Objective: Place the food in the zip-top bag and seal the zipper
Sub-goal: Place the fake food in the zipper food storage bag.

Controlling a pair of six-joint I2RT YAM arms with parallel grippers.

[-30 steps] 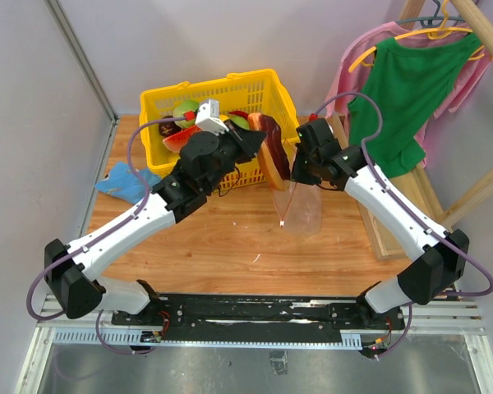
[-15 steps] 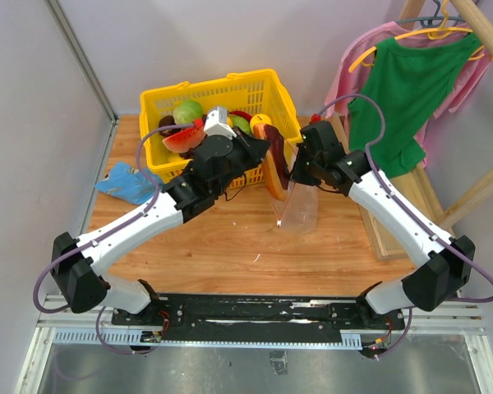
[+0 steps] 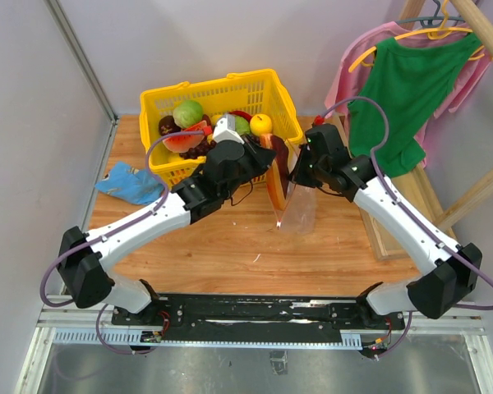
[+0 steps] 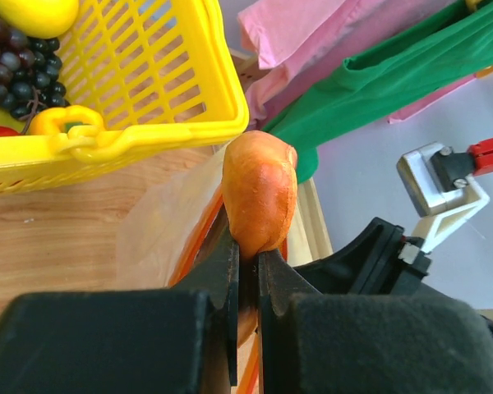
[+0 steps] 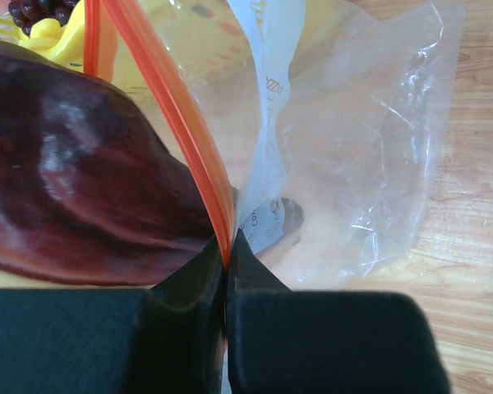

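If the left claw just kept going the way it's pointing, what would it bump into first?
Probably the corner of the yellow basket, just past the orange food piece the left gripper holds; depth is unclear, so it might pass toward the green shirt.

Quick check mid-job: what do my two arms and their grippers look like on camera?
Both arms, left arm and right arm, have white link shells with black joints, and a thin purple cable loops along each. The left gripper and right gripper have flat matte-black fingers. No markings are readable.
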